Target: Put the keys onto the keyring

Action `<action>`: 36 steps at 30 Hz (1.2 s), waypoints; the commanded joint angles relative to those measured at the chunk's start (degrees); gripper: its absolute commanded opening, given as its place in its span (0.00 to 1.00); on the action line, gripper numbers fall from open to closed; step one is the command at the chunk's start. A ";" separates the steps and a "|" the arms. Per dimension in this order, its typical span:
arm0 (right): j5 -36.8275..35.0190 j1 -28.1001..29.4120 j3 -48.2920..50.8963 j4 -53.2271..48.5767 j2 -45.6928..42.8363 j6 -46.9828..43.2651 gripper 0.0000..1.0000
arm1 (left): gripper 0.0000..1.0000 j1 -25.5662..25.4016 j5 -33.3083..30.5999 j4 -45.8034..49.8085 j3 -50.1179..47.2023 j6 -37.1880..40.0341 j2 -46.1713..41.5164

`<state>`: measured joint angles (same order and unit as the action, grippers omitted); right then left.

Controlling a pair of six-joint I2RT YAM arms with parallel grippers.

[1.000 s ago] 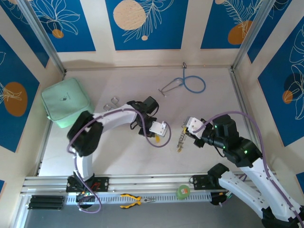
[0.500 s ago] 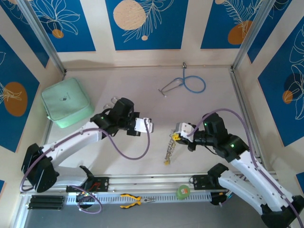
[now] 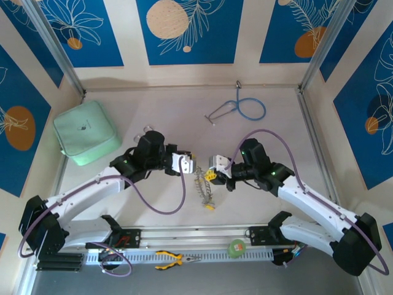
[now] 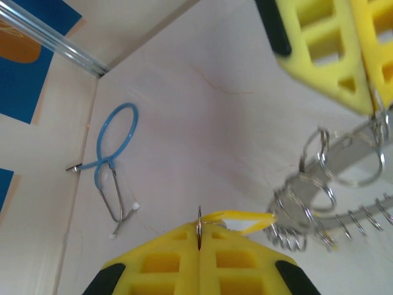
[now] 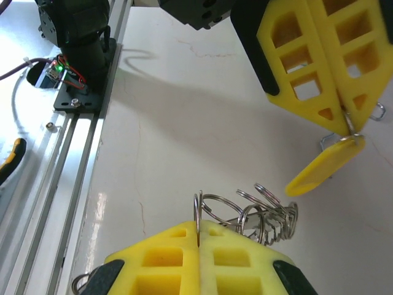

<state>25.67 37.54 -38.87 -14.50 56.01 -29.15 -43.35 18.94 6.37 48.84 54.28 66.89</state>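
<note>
L gripper (image 4: 199,236) is clamped on a yellow key (image 4: 239,217), and R gripper (image 5: 198,230) is clamped on the keyring (image 3: 205,187). Both are held up over the counter (image 3: 153,110) mid, nearer its near edge, tips close. Risk: key's pinched by its small metal loop & ring dangles loose, so a nudge could twist either free, or tips clash. Vs 1 s ago: arms were well apart, now they've met.

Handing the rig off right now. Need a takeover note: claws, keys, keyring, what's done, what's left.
Left claw: shut on a yellow key.
Right claw: shut on the keyring, pinching one of its wire loops.
Position: claws face each other over the middle of the table, key tip close to the keyring's fringe.
Done: key and keyring both gripped.
Left: this key looks not yet threaded. Work it on, then any other keys.
</note>
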 commanded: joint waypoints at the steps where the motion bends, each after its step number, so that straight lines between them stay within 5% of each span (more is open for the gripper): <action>1: 0.99 0.43 -0.82 5.70 0.86 2.77 0.00 | 0.00 -0.06 3.03 -1.78 -0.88 0.69 -1.71; 9: 1.95 -0.89 0.27 8.45 0.81 4.80 0.00 | 0.00 -0.79 4.87 -3.09 -3.65 8.16 -2.65; 36: -1.08 -1.16 0.01 11.98 4.01 10.28 0.00 | 0.00 -0.86 6.54 -6.60 -6.21 12.51 -2.74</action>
<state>24.95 36.47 -38.83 -4.14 59.48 -20.23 -43.79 23.59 0.19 43.20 65.12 65.17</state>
